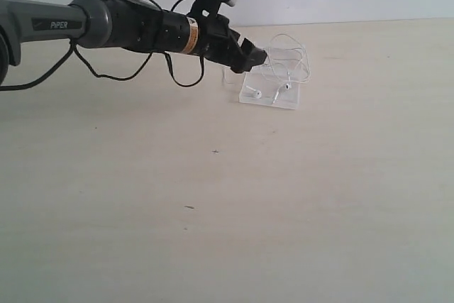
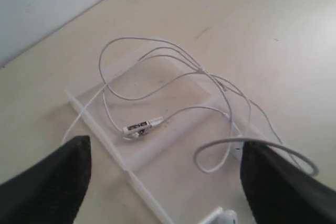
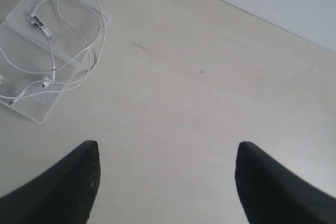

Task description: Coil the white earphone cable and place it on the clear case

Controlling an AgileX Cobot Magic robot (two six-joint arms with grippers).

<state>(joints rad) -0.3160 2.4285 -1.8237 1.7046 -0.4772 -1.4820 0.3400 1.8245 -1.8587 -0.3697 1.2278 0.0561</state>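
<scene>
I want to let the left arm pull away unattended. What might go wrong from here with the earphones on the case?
1. A loop of the white earphone cable lies right beside one finger of the open left gripper; lifting away might snag it and drag the coil off.
2. The coil is loose, and some loops reach past the edge of the clear case, so it may spring open or slip onto the table.

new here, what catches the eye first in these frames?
The long dark left arm reaches in from the left edge of the exterior view, with the left gripper open right at the clear case, far across the table. The white earphone cable lies in loose loops on that case. The right gripper hangs open over bare table.
</scene>
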